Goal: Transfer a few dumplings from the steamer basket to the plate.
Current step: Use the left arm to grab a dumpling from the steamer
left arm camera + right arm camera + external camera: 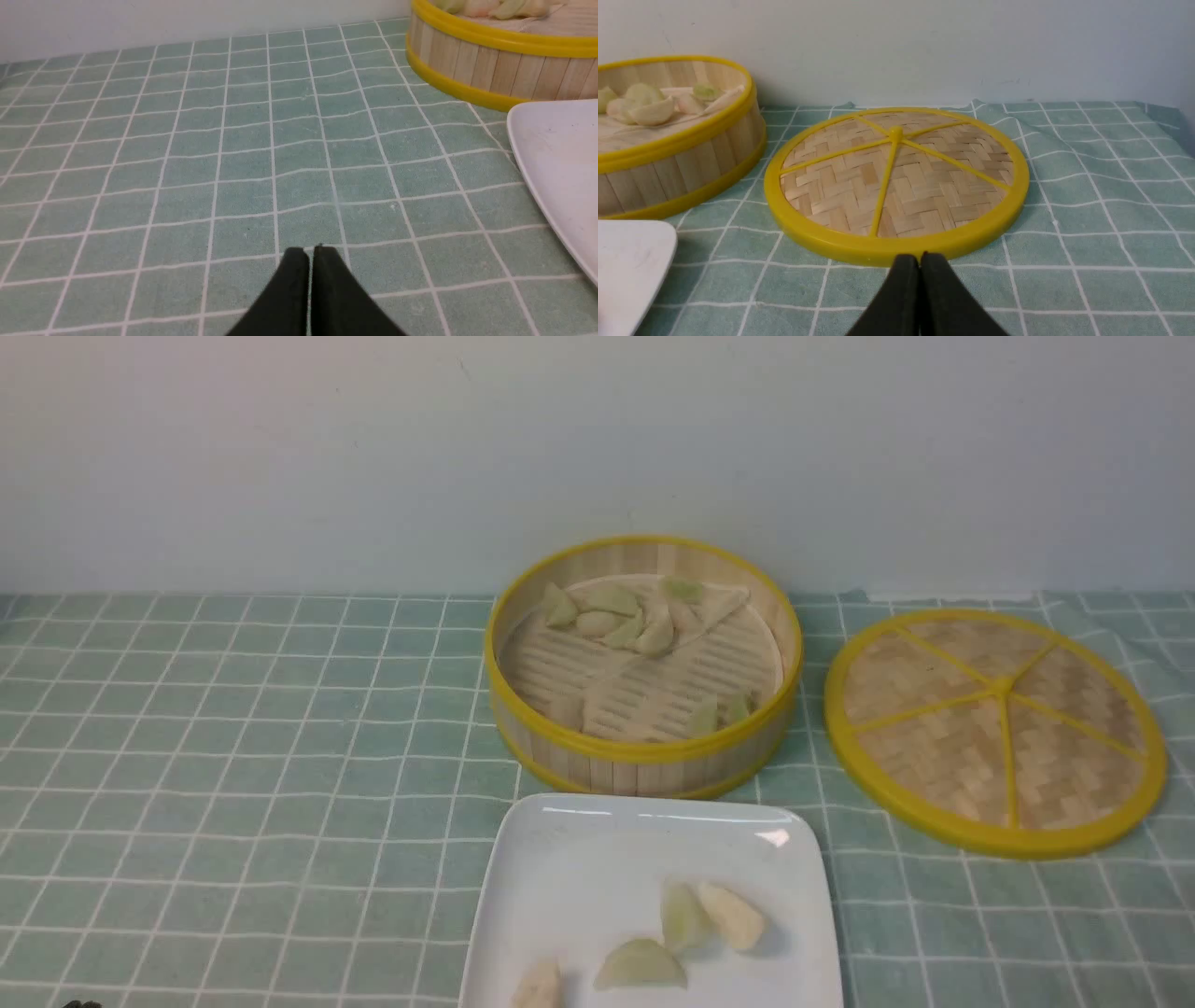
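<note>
Dumplings lie in two places. A cluster of pale green and cream ones sits toward the far side of the steamer basket, with three more against its near wall. Four others rest on the plate, gathered in its near half, two of them touching each other. The plate stands just in front of the basket on a green checked tablecloth; whether its far edge touches the basket's lower rim cannot be told. A flat woven disc with a yellow rim and yellow spokes lies on the cloth to the right of the basket, close beside it but apart. The left gripper has its black fingertips pressed together with nothing between them, well above bare cloth to the left of the plate and basket. The right gripper is likewise closed and empty, its tips high above the table and well short of the woven disc's near rim. Neither gripper touches a dumpling, the basket or the plate.
</note>
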Controlling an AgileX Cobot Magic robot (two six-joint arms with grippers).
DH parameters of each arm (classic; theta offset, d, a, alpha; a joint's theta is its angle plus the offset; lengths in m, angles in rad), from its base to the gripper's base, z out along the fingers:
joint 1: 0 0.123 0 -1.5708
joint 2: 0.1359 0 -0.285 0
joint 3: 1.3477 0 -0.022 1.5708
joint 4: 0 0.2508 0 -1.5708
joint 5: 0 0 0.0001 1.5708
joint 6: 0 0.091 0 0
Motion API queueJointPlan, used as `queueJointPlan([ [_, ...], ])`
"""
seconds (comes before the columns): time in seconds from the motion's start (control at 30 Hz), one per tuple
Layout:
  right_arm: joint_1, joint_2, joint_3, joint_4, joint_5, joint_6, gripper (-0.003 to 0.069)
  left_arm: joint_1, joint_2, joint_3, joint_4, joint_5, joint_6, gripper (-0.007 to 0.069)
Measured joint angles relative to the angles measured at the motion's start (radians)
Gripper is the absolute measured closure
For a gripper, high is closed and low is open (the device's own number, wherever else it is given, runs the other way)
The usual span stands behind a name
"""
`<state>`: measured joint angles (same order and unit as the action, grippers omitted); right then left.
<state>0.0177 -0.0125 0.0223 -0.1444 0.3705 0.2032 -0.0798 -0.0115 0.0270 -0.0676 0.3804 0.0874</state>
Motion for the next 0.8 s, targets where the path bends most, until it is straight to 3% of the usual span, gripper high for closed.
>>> queueJointPlan([
  [0.8,0.000,0.000,0.000,0.000,0.000,0.000,0.0672,0.000,0.000,0.000,-0.009,-0.013,-0.007,0.0631],
])
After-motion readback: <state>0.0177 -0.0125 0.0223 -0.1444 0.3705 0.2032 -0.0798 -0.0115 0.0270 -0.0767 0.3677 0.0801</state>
